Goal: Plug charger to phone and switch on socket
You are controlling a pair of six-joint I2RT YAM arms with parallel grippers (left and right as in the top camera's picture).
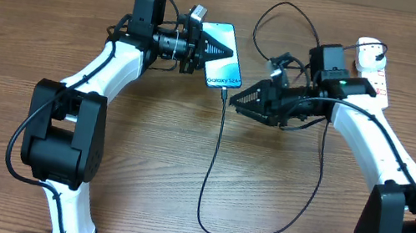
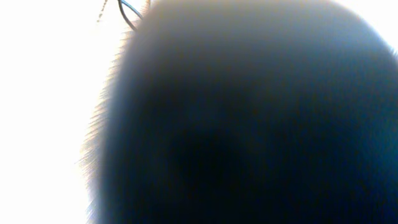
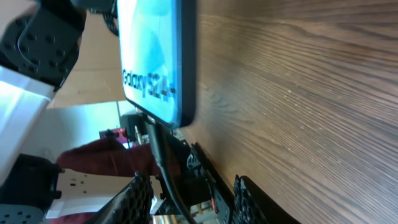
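Note:
The phone (image 1: 226,62), its blue screen lit and reading "Galaxy S24", is held up over the far middle of the table. My left gripper (image 1: 209,49) is shut on its left edge. The left wrist view is almost filled by a dark blur. The charger cable (image 1: 216,152) runs from the phone's near end down into a loop. In the right wrist view its connector (image 3: 149,124) sits in the phone's (image 3: 155,56) port. My right gripper (image 1: 236,100) is open just beside that end, and the cable (image 3: 165,168) runs down just in front of its fingertips (image 3: 193,199). The white socket (image 1: 372,59) lies far right. The plug adapter is plugged into it.
The cable loops across the near middle of the wooden table (image 1: 149,166) and back up behind my right arm towards the socket. The socket's thick white cord end sits at the far right edge. A cardboard wall runs along the back.

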